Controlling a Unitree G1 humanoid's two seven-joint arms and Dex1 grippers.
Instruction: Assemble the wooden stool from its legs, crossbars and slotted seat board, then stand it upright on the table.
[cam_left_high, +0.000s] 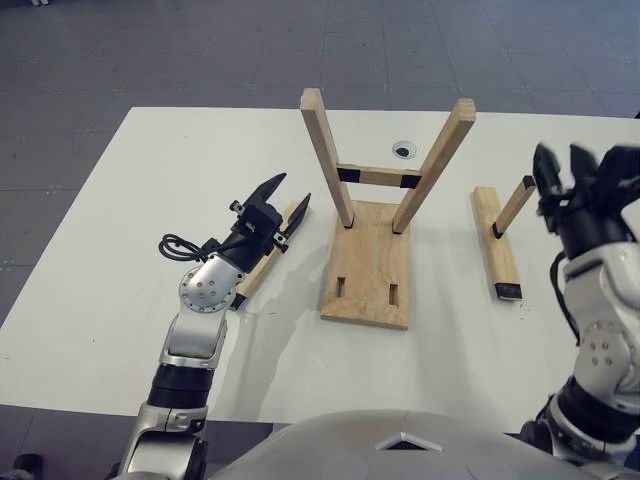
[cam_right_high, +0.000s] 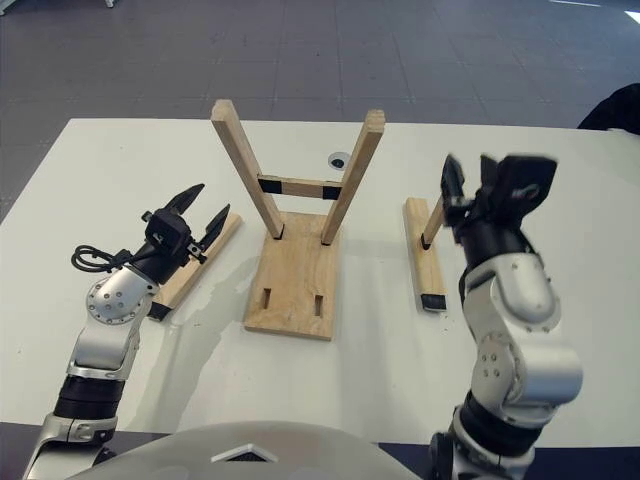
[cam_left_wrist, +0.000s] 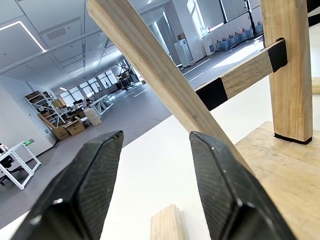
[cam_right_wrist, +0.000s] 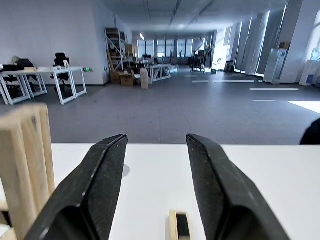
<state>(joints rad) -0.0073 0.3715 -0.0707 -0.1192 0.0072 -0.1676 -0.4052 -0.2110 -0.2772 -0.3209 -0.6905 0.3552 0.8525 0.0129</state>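
The slotted seat board (cam_left_high: 365, 285) lies flat at the table's middle. Two legs (cam_left_high: 328, 158) (cam_left_high: 435, 165) stand in its far slots, splayed outward and joined by a black-ended crossbar (cam_left_high: 378, 178). Its two near slots are bare. My left gripper (cam_left_high: 283, 205) hovers open just above the far end of a loose leg (cam_left_high: 262, 262) that lies left of the board; that end (cam_left_wrist: 170, 222) sits below the fingers. A second loose leg (cam_left_high: 497, 255) lies to the right with a crossbar (cam_left_high: 514, 205) sticking up from it. My right gripper (cam_right_high: 468, 180) is open, raised above and right of that crossbar.
A black cable (cam_left_high: 178, 247) loops in the air beside my left wrist. A round grommet hole (cam_left_high: 403, 150) sits behind the standing legs. The white table (cam_left_high: 150, 180) has free room on its far left and along its front edge.
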